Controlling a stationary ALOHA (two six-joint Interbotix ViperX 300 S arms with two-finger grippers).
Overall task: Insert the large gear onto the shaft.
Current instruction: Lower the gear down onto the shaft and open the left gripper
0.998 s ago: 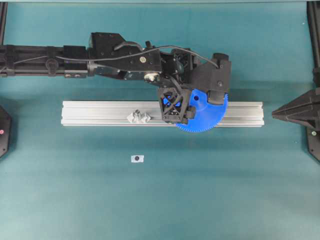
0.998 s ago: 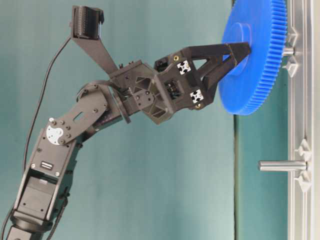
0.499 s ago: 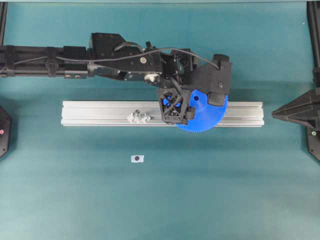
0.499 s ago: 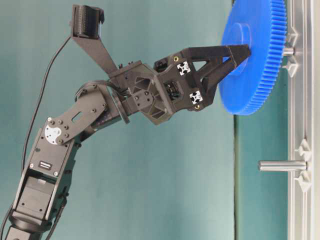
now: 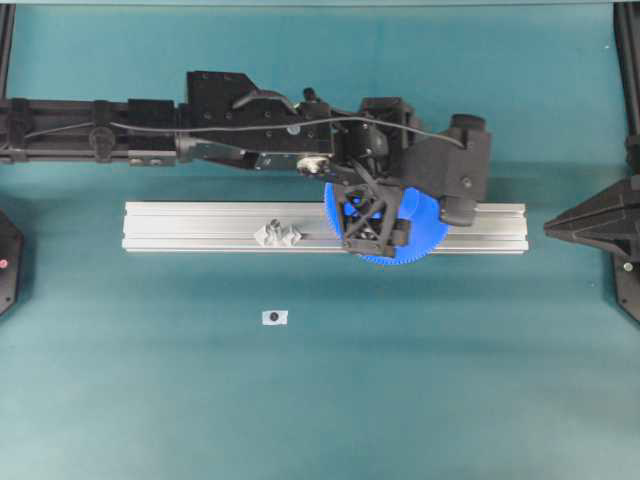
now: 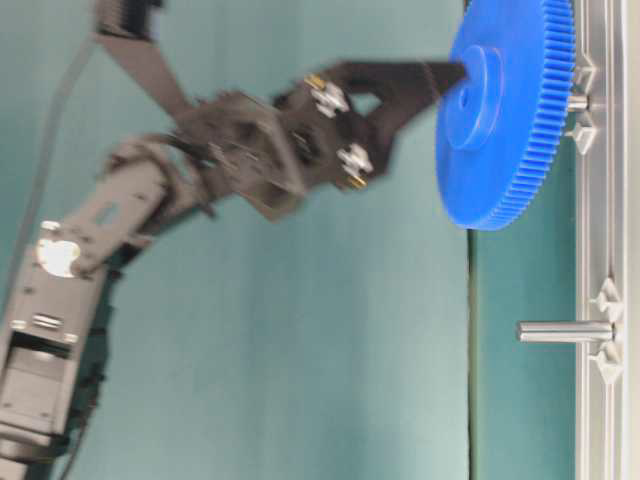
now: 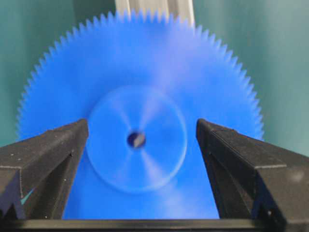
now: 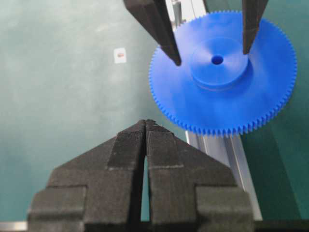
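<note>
Above the large gear (image 7: 140, 140), my left gripper (image 7: 142, 145) hangs spread wide, holding nothing; I should lift straight off the shaft (image 6: 578, 101).

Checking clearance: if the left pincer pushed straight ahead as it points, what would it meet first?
Probably the big bright-blue toothed plastic gear: the open left pincer straddles its raised hub, so the fingers would likely meet its face.

Teal table (image 5: 150, 400), aluminium rail (image 5: 200, 225), perhaps sticker (image 5: 274, 317)
</note>
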